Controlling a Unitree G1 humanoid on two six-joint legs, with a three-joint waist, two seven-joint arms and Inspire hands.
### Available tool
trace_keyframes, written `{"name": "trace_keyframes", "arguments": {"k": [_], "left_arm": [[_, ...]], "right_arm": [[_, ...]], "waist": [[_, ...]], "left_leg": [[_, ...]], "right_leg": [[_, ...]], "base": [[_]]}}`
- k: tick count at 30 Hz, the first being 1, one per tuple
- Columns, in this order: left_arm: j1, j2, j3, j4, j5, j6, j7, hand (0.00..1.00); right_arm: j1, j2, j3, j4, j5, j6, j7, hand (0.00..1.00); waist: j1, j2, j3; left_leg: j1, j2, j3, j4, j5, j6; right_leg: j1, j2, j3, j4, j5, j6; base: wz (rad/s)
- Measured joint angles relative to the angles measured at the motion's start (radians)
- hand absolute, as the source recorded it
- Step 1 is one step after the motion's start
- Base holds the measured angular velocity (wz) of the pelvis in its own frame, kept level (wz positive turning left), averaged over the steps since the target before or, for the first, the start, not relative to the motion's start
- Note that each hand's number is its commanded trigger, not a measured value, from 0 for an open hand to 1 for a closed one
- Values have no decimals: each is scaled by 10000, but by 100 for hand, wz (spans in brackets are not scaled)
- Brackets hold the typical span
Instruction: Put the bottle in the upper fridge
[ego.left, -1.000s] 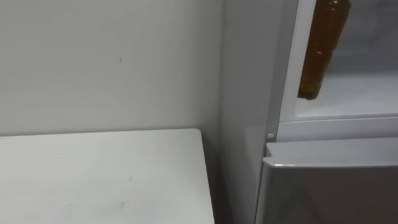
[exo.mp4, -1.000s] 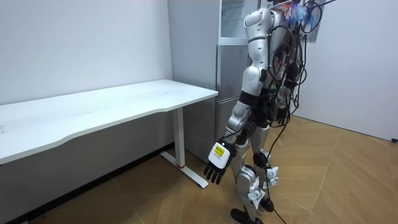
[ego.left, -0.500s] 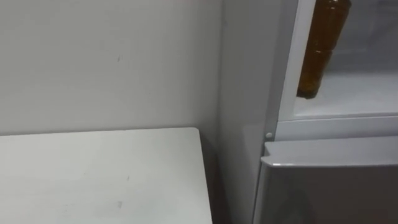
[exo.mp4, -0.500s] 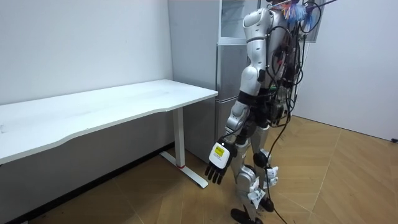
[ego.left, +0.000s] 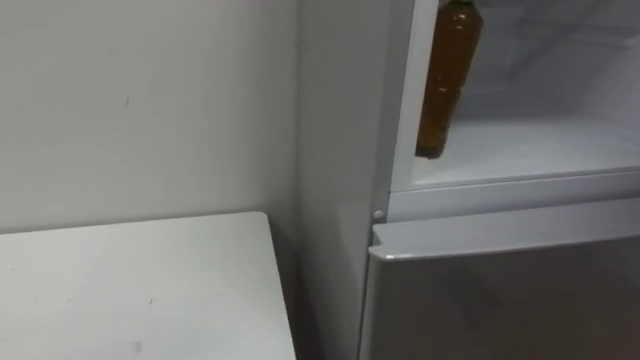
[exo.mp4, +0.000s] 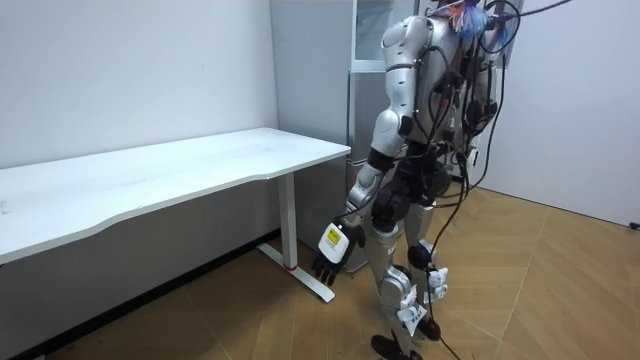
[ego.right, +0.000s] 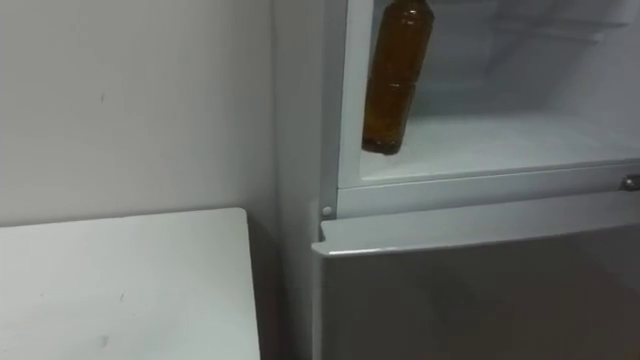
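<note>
Bottle (ego.left: 447, 80): inside the open upper compt. of the fridge (ego.left: 335, 150), by its left jamb, slightly tilted, base on the shelf (ego.left: 540, 140). Judged: already in place; no set-down or release remains. L hand (exo.mp4: 330, 250): low before the fridge, fingers loose, empty.

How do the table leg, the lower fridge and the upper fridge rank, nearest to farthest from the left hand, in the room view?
1. Table leg, low, at the room view's left of the left hand.
2. Lower fridge, behind the hand; hardly farther than the leg, so uncertain.
3. Upper fridge, high above it.
</note>
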Motion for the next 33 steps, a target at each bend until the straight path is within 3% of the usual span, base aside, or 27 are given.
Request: {"name": "trace_keyframes", "arguments": {"k": [4, 8, 11, 14, 22, 33], "left_arm": [[141, 3, 87, -232, -17, -26, 9, 0], [152, 3, 87, -423, -21, -28, 19, 0], [227, 3, 158, -593, -6, -31, 76, 0], [346, 14, 255, -707, 10, -32, 116, 0], [428, 15, 675, -639, 196, -27, 82, 0], [624, 12, 892, -515, 444, -36, 121, 0]], "right_arm": [[43, -28, -599, -1137, 1473, -145, -898, 0], [-11, -86, -708, -1966, 1745, -245, -1441, 0], [-116, -162, -1311, -2834, 1863, -243, -1907, 0], [-165, -481, -1775, -3593, 1857, -388, -2313, 0], [-224, -793, -2633, -5471, 1668, -460, -3436, 0], [-203, -944, -3235, -7744, 500, -806, -4392, 0]], "waist": [[-224, -17, -43], [-400, -2, -57], [-453, 22, -74], [-459, 30, -88], [-453, -97, -88], [-503, -239, -75]], "left_leg": [[-77, 9, 60, 4, 2, 0], [-139, 37, 160, -32, 0, -2], [-145, 34, 224, -58, 0, -2], [-155, 23, 197, -63, 0, -2], [-172, 23, 186, -81, 0, -1], [-436, 21, 187, 4, 2, 2]], "right_leg": [[-52, 25, 42, 81, 5, 0], [-215, 39, 30, 221, 4, -2], [-284, 38, 40, 258, 4, -2], [-289, 29, 25, 253, 5, -1], [-337, 33, 63, 336, 5, -3], [-738, 53, 70, 392, 3, -18]], "base": [[-4], [-7], [-7], [0], [-1], [-3]]}}
